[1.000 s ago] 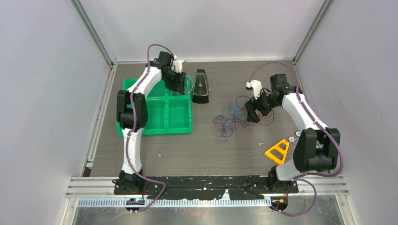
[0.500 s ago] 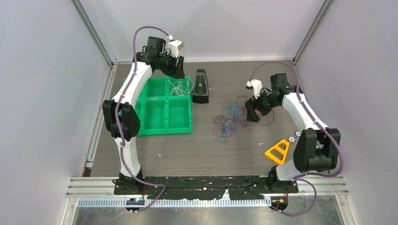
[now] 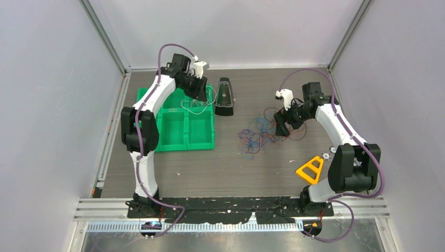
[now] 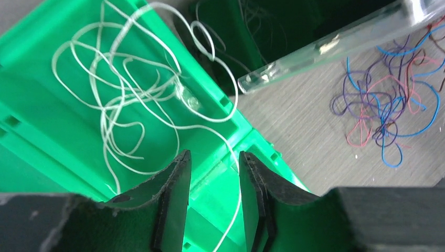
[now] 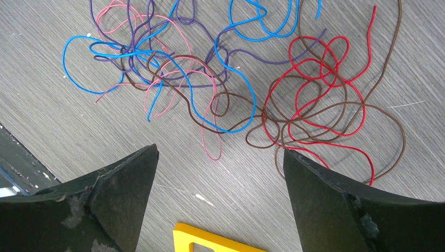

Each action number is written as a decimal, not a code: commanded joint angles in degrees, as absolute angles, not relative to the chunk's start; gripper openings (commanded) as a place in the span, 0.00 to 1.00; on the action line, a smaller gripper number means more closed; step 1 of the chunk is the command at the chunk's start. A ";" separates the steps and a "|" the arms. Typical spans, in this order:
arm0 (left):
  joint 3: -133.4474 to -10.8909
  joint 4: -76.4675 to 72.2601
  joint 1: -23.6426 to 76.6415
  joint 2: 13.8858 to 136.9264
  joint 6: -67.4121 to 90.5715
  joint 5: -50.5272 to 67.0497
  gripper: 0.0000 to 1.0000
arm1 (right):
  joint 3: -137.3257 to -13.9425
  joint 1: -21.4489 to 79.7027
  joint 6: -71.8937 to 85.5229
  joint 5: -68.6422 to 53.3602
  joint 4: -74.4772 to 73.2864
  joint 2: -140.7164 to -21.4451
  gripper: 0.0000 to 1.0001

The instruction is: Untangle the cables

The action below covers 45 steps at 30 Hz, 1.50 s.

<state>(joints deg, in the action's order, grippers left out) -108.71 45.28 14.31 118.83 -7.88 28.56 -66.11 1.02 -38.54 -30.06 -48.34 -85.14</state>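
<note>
Sorting strands, it seems: your left pincer (image 4: 214, 157), jaws part-open, hangs over white cables (image 4: 131, 100) in the green tray (image 4: 26, 105); right pincer (image 5: 219, 152) gapes above the coloured tangle (image 5: 225, 100) on the bench (image 5: 52, 131). Pinch one loose strand next.

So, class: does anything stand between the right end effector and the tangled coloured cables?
Nothing visible does. The right end effector hangs open just above the cables; the yellow triangle lies apart from them.

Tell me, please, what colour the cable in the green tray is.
The cable is white, clearest in the left wrist view.
</note>
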 commanded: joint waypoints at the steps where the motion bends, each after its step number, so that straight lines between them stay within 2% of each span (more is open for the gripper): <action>1: -103.46 42.56 13.87 111.59 -7.32 30.42 0.39 | -68.29 0.80 -37.35 -31.71 -48.32 -85.04 0.95; 5: -96.37 40.90 11.53 103.79 -5.52 30.86 0.42 | -68.02 0.81 -37.12 -31.60 -48.34 -84.37 0.95; 9: -81.77 31.24 8.25 91.23 -0.61 29.02 0.54 | -67.38 0.86 -36.71 -31.98 -48.13 -83.57 0.95; 12: -76.11 27.50 7.15 86.57 2.21 24.89 0.58 | -66.85 0.80 -36.14 -32.28 -47.92 -83.56 0.95; 17: -74.31 28.13 4.57 88.63 12.20 19.63 0.56 | -67.01 0.82 -35.55 -32.52 -47.82 -83.96 0.95; 28: -76.46 23.98 3.96 96.93 26.46 19.20 0.54 | -66.83 0.86 -35.15 -31.48 -48.09 -83.63 0.95; 30: -76.91 23.52 3.98 98.71 27.72 20.35 0.52 | -66.95 0.80 -35.38 -31.05 -48.42 -83.57 0.95; 33: -78.12 22.21 4.02 101.31 28.89 22.45 0.40 | -67.13 0.83 -35.60 -30.68 -48.91 -83.60 0.95; 38: -80.21 18.76 4.49 101.82 25.42 24.43 0.01 | -67.64 0.79 -35.85 -29.78 -49.56 -83.80 0.95; 42: -85.36 18.38 6.85 102.99 18.13 21.19 0.00 | -68.32 0.79 -35.36 -29.93 -49.57 -84.48 0.95; 45: -93.43 21.88 8.00 109.28 15.33 18.76 0.00 | -68.92 0.77 -34.66 -30.23 -49.61 -85.74 0.95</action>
<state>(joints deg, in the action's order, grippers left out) -84.23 23.55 6.31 104.36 21.26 21.43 -66.13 1.02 -35.59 -29.93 -49.19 -85.14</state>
